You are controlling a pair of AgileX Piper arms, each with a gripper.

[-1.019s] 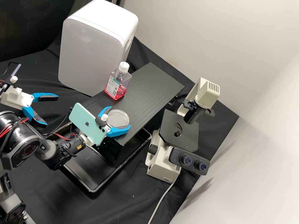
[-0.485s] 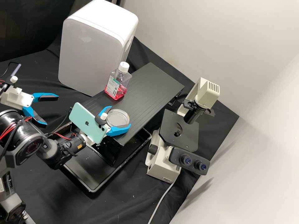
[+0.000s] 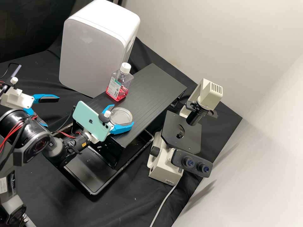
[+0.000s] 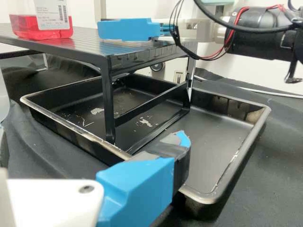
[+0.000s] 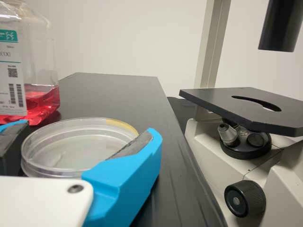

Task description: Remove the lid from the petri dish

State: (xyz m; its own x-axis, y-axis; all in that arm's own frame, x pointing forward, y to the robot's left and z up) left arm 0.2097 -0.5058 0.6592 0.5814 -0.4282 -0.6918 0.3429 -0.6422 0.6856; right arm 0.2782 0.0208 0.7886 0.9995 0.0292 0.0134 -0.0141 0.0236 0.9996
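1. On the near end of the raised black shelf [image 3: 151,88], the right fingers [image 3: 123,115] are closed in on the petri dish [image 3: 119,117]. One blue finger lies against each side of its rim. In the right wrist view a dark pad touches the dish's edge.
2. On that same end of the shelf, the petri dish is clear and round, with its lid [image 5: 71,135] on top. Whether it rests on the shelf or is raised a little off it, I cannot tell.
3. Just off the shelf's near end, behind those fingers, a mint-green phone [image 3: 90,123] sits on the right arm's wrist.
4. Well apart from the shelf, off its long side, the left fingers [image 3: 52,111] are spread wide and hold nothing.
5. Farther along the shelf from the dish, a flask [image 3: 119,82] stands upright near the shelf's edge. It has red liquid in it and a white cap.
6. Under the shelf lies a black tray [image 3: 94,186], and the shelf's near-end legs stand inside it.
7. Beside the shelf, just past the flask, stands a white box [image 3: 98,44].
8. On the shelf's opposite long side, close by, stands a microscope [image 3: 186,135].
9. Below the shelf and all around it, a black cloth covers the desk [image 3: 132,205].
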